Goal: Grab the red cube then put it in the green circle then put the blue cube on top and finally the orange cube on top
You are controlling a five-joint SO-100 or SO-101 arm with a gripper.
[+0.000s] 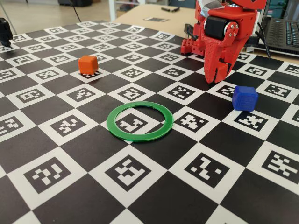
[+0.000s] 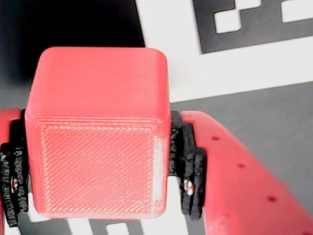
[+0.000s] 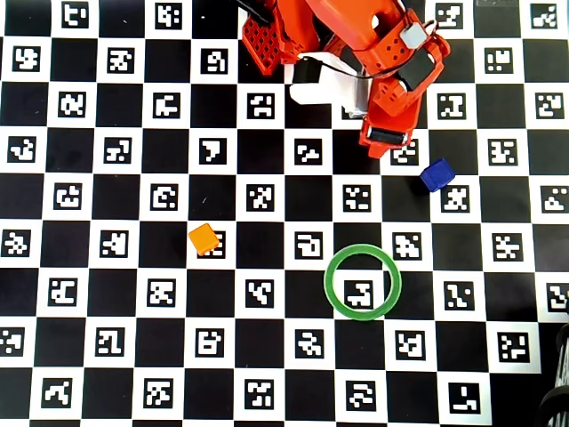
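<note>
- The desk [image 1: 154, 196] carried a black-and-white checkerboard of coded markers under everything.
- The red arm [image 3: 356, 40] stood at the far edge in the overhead view, bent down toward the board.
- The end effector [image 2: 98, 166] was pinching the red cube [image 2: 98, 132]: the wrist view showed black pads [image 2: 188, 171] pressed on its left and right sides, with the board behind it. The cube was hidden in the other two views.
- The ring [image 3: 362, 281] lay flat on the desk with nothing inside but a marker, well apart from the arm.
- The blue cube [image 3: 436, 174] sat on the desk near the end effector, to its right in the overhead view.
- The orange cube [image 3: 204, 238] sat alone, left of the ring in the overhead view.
</note>
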